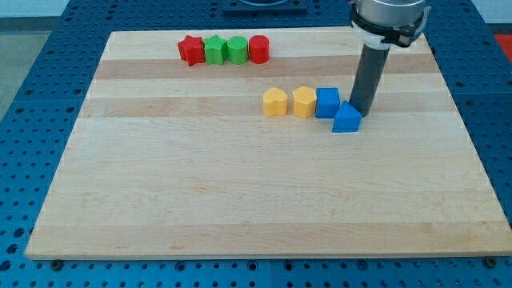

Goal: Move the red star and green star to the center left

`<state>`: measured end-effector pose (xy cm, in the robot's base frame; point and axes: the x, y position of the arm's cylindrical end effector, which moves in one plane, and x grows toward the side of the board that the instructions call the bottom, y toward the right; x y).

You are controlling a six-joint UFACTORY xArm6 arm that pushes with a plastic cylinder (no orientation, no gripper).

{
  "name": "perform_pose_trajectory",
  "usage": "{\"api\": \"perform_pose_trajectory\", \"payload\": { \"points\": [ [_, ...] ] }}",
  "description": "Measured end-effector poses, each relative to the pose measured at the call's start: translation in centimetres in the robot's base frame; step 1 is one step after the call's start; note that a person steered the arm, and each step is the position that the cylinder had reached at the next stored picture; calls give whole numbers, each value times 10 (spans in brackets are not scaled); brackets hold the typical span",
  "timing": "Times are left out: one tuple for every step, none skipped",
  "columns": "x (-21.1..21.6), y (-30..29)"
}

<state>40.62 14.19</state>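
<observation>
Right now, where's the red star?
The red star sits near the view's top, left of centre, at the left end of a four-block row, touching the green star. My tip is far right, by the blue blocks.

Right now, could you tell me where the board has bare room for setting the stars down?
The board's whole lower half and centre left, below the red star and green star, lie bare. It is crowded around my tip, touching the blue blocks beside the yellow pair.
</observation>
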Motion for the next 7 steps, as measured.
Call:
{"api": "perform_pose_trajectory", "payload": {
  "points": [
    [14, 0],
    [26, 0],
    [32, -5],
    [34, -20],
    [34, -38],
    [34, -58],
    [34, -74]
  ]
}}
